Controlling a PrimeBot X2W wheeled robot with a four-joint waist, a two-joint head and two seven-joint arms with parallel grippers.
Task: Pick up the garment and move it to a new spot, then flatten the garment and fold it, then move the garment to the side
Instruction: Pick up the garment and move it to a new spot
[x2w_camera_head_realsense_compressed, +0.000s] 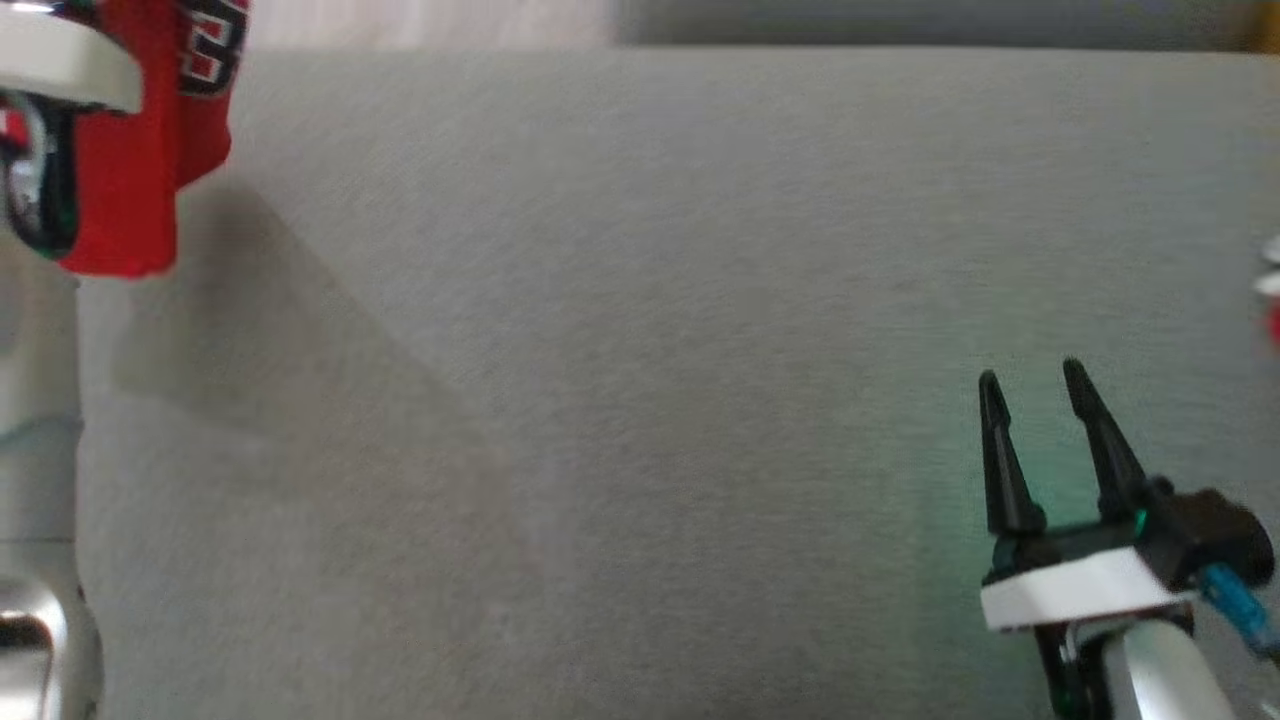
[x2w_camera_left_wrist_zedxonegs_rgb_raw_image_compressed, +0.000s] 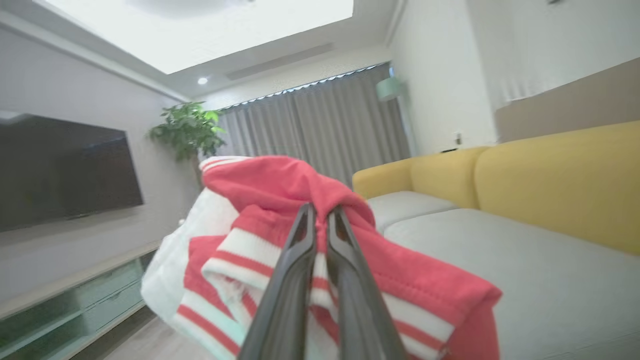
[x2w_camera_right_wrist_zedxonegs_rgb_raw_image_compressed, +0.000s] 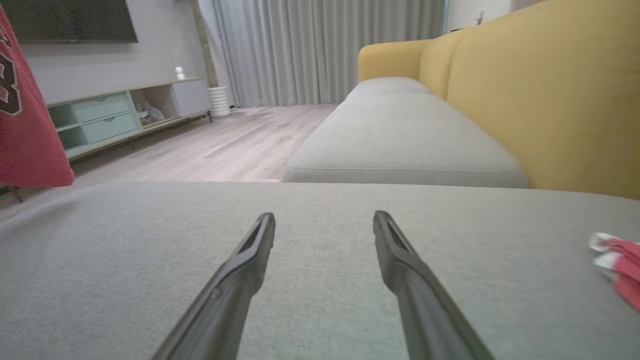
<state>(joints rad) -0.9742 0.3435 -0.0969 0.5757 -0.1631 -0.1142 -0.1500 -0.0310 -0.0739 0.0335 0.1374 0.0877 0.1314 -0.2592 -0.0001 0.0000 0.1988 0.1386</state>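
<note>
The garment (x2w_camera_head_realsense_compressed: 130, 180) is red with white-striped trim and dark lettering. It hangs lifted off the grey cushion (x2w_camera_head_realsense_compressed: 640, 350) at the top left of the head view, beside my left arm's pale wrist (x2w_camera_head_realsense_compressed: 60, 70). In the left wrist view my left gripper (x2w_camera_left_wrist_zedxonegs_rgb_raw_image_compressed: 320, 210) is shut on a bunched fold of the garment (x2w_camera_left_wrist_zedxonegs_rgb_raw_image_compressed: 280, 185), which drapes around and below the fingers. My right gripper (x2w_camera_head_realsense_compressed: 1031, 372) is open and empty, low over the cushion at the lower right. Its fingers (x2w_camera_right_wrist_zedxonegs_rgb_raw_image_compressed: 235, 280) spread wide in the right wrist view, where the garment (x2w_camera_right_wrist_zedxonegs_rgb_raw_image_compressed: 25, 135) hangs at the far left edge.
A small red and white piece of cloth (x2w_camera_right_wrist_zedxonegs_rgb_raw_image_compressed: 617, 262) lies on the cushion at the right edge (x2w_camera_head_realsense_compressed: 1270, 290). A yellow sofa back (x2w_camera_right_wrist_zedxonegs_rgb_raw_image_compressed: 540, 90) runs along the right, with more grey seat cushions (x2w_camera_right_wrist_zedxonegs_rgb_raw_image_compressed: 400, 140) beyond. A wooden floor (x2w_camera_right_wrist_zedxonegs_rgb_raw_image_compressed: 215, 145), TV cabinet (x2w_camera_right_wrist_zedxonegs_rgb_raw_image_compressed: 110, 117) and curtains lie further off.
</note>
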